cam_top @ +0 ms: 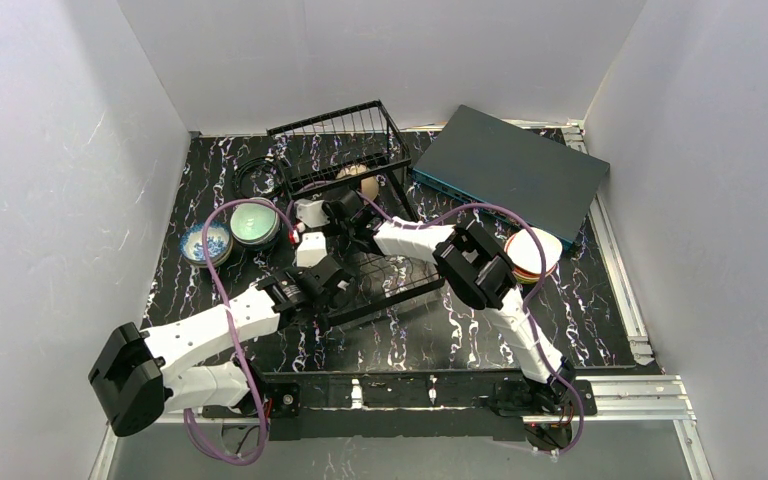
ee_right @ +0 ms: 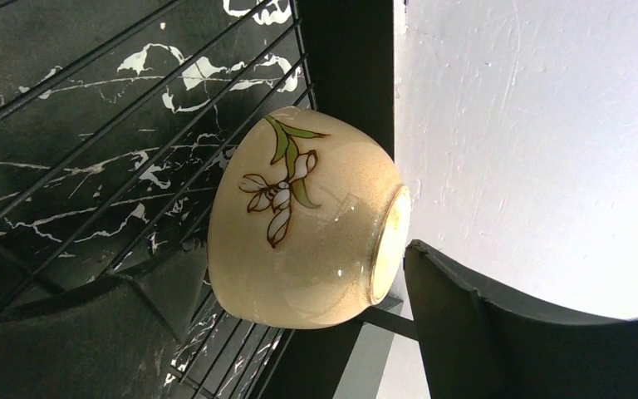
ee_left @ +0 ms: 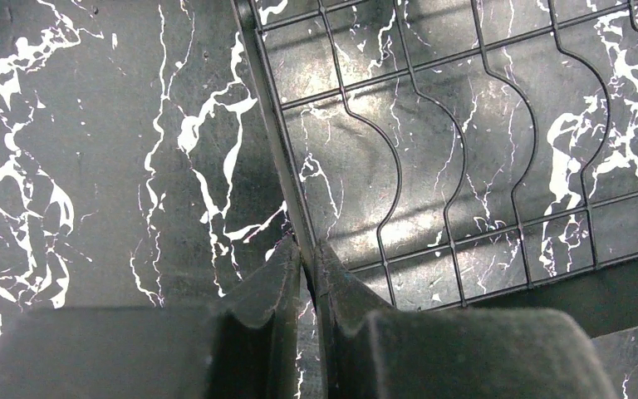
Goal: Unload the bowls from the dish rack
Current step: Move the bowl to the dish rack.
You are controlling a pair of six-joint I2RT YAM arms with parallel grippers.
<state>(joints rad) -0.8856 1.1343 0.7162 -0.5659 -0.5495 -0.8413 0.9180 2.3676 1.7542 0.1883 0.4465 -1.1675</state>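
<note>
Enclosed left, rear and right by plain white wall panels (cam_top: 50,150), matt and faintly scuffed, meeting at two rear corner seams. Surfaced with a black tabletop (cam_top: 410,340) veined in white, marble pattern, glossy enough to show pale reflections in patches. Edged along the near and right sides with aluminium rails (cam_top: 630,388). Lit evenly; shadows soft.
</note>
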